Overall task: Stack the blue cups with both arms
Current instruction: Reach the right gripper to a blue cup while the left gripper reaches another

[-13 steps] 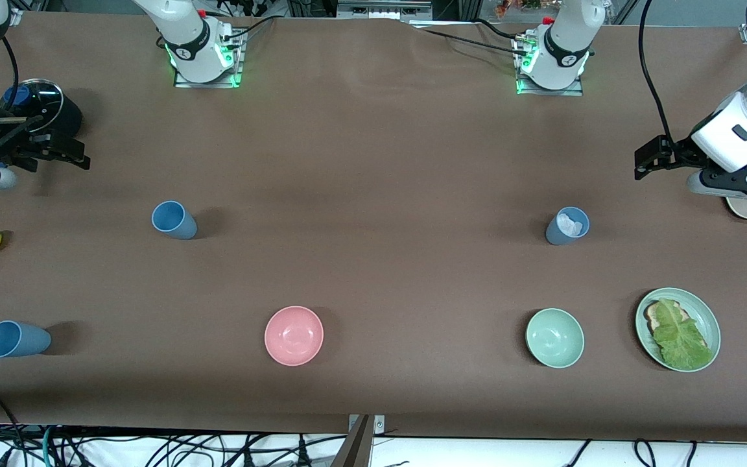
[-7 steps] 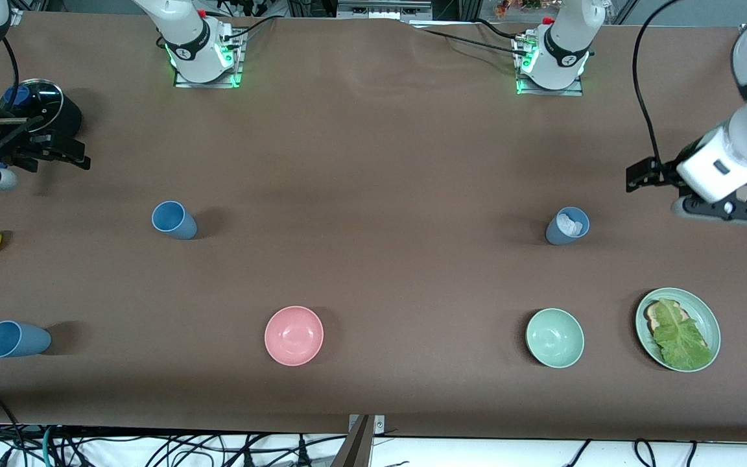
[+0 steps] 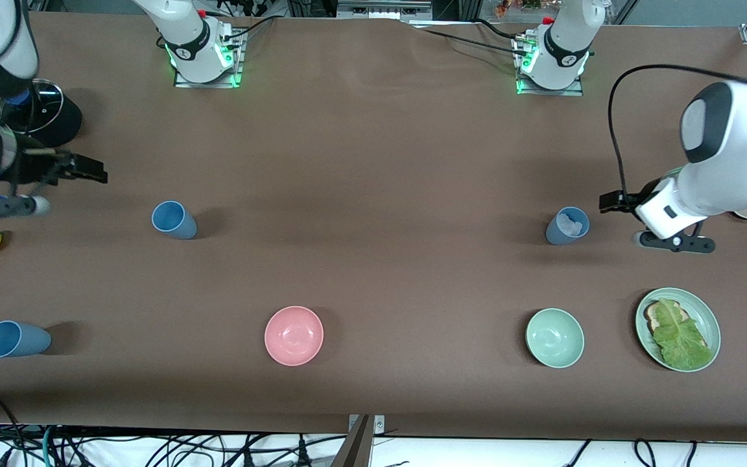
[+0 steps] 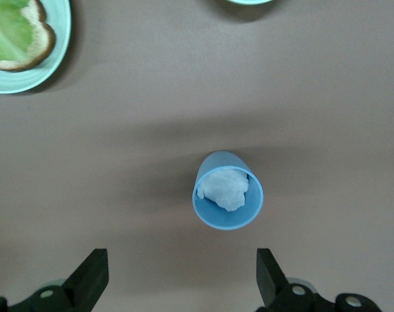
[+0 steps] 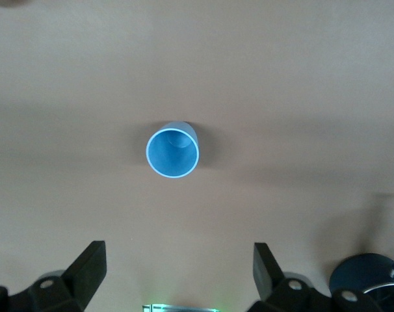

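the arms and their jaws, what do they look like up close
Both arms are glossy white shells with black joint bands and round black caps. The left arm carries a black cable looping over it. The left gripper and right gripper are black, each with two wedge-shaped jaws. Green lights glow at the bases.

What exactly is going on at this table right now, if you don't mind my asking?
Two arms are setting up to stack blue cups; nothing is gripped yet. The left gripper is open above the table beside a cup holding something white. The right gripper is open near the empty cup at its end of the table. A third cup stands nearer the camera, untouched. All three cups stand apart and upright.
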Robot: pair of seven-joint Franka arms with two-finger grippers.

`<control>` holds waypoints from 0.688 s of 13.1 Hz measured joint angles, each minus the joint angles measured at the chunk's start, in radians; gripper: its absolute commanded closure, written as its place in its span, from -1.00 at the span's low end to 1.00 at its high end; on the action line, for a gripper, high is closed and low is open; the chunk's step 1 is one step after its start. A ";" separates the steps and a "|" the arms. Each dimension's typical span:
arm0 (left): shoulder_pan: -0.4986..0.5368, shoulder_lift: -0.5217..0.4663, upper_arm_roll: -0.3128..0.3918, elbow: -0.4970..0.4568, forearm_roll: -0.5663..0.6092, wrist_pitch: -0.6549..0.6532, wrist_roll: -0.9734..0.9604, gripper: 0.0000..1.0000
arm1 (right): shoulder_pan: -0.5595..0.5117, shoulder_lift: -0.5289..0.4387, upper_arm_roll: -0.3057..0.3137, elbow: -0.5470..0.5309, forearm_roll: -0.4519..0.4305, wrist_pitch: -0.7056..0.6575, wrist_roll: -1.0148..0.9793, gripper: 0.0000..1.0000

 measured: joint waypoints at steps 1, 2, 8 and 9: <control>-0.001 0.001 -0.001 -0.048 0.016 0.073 0.005 -1.00 | -0.002 0.030 -0.001 -0.002 -0.004 0.014 0.000 -1.00; -0.003 0.002 -0.002 -0.103 0.048 0.153 0.009 -0.99 | -0.004 0.060 -0.003 -0.006 -0.006 0.041 0.000 -1.00; -0.007 0.046 -0.004 -0.336 0.130 0.498 0.010 0.18 | -0.009 0.171 -0.004 -0.220 -0.008 0.415 0.000 -1.00; -0.007 0.053 -0.004 -0.336 0.130 0.499 0.010 0.60 | -0.009 0.172 -0.004 -0.262 -0.009 0.463 0.000 -1.00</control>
